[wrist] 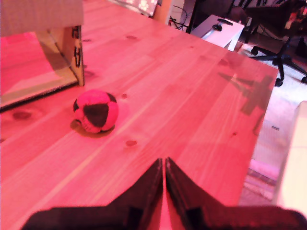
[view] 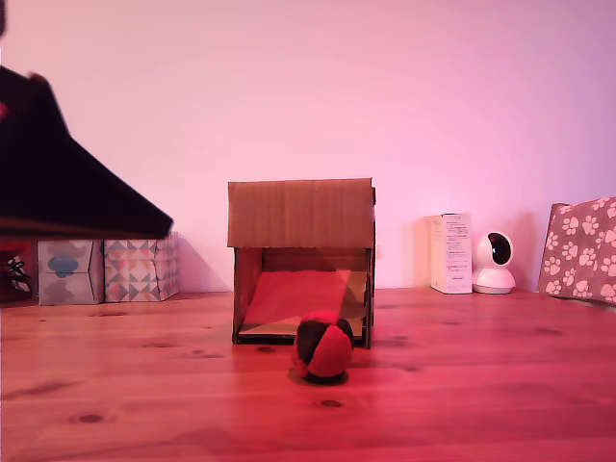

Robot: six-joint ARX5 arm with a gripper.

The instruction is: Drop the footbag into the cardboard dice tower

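The footbag, a small ball of red and black panels, rests on the wooden table just in front of the cardboard dice tower, near the opening's corner on the exterior view's right. In the wrist view the footbag lies beside the tower's lower front corner. My gripper hovers above the table some way from the ball, its two dark fingers pressed together with nothing between them. In the exterior view the dark gripper shows at the left; the fingertips are in view there.
Two patterned tissue boxes stand at the back on the exterior view's left. At the back right are a white box, a small white camera and a paw-print box. The wrist view shows the table's edge, with chairs beyond.
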